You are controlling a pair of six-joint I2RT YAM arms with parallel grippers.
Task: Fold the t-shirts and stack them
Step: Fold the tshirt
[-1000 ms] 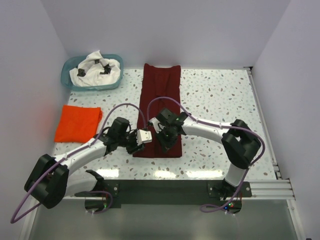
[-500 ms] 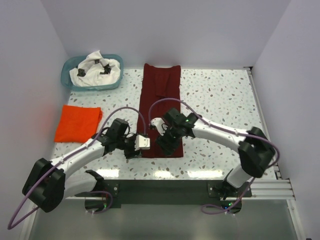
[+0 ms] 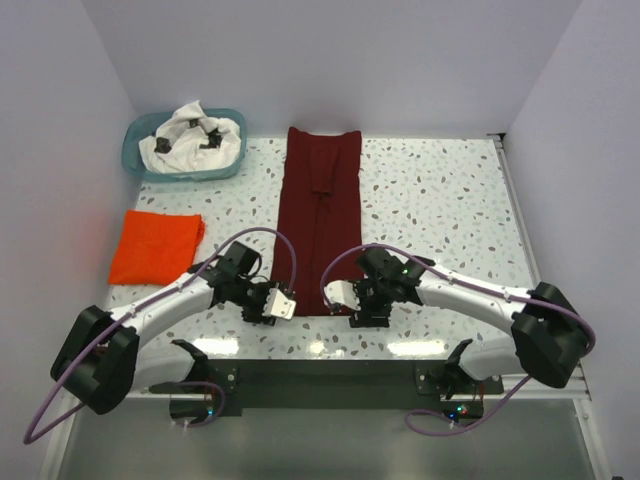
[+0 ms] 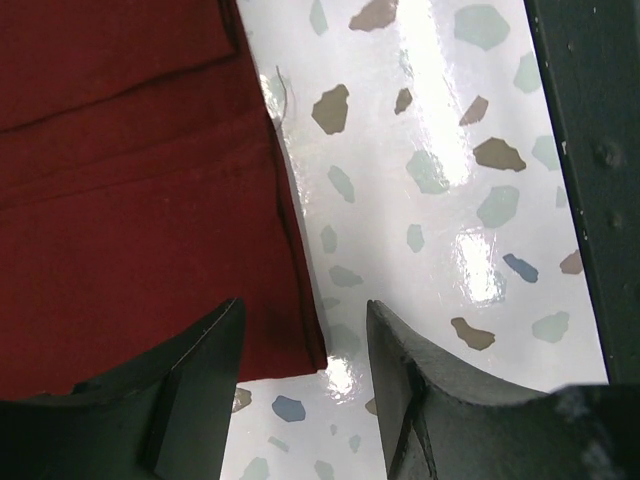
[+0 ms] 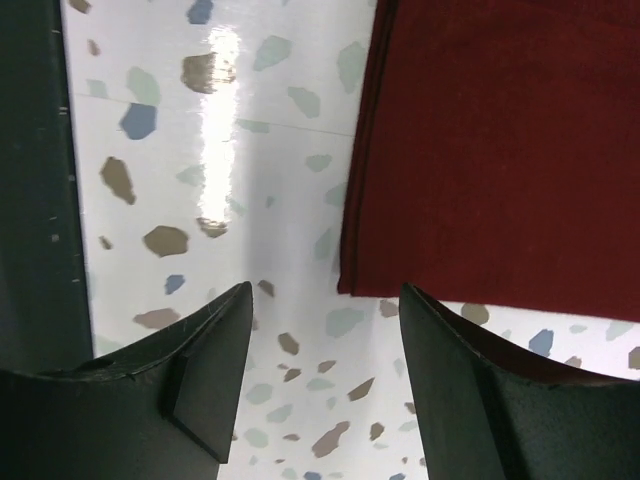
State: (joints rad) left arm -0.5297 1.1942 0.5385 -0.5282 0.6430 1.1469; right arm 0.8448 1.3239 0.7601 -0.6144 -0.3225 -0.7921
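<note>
Maroon t-shirt [image 3: 320,215] lies as a long, narrow folded strip down the middle of the bench [image 3: 440,200], seen from above; the bench is glossy white with coloured speckles. The orange t-shirt [image 3: 155,245] sits folded into a flat, near-square pad at the left. The white t-shirt [image 3: 190,135] with black print is crumpled in a teal plastic basket [image 3: 135,165] in the far left corner. My left end effector [image 3: 275,308] is at the strip's near left corner and my right end effector [image 3: 362,312] at its near right corner.

My left wrist camera shows what the overhead view cannot. The maroon t-shirt [image 4: 140,200] is soft, matte cloth in layers, with creases across it and a stacked edge. My left end effector [image 4: 305,310] is open, its dark fingers [image 4: 190,390] apart, and the cloth corner shows in the gap with nothing gripped. The bench [image 4: 430,180] glares here, and a dark rail [image 4: 590,150] runs along the right.

From my right wrist camera, the maroon t-shirt [image 5: 500,150] has a doubled side edge and a straight hem. My right end effector [image 5: 325,290] is open too, holding nothing, above the speckled bench [image 5: 250,150] just beside that corner. The rail [image 5: 30,150] is at the left.
</note>
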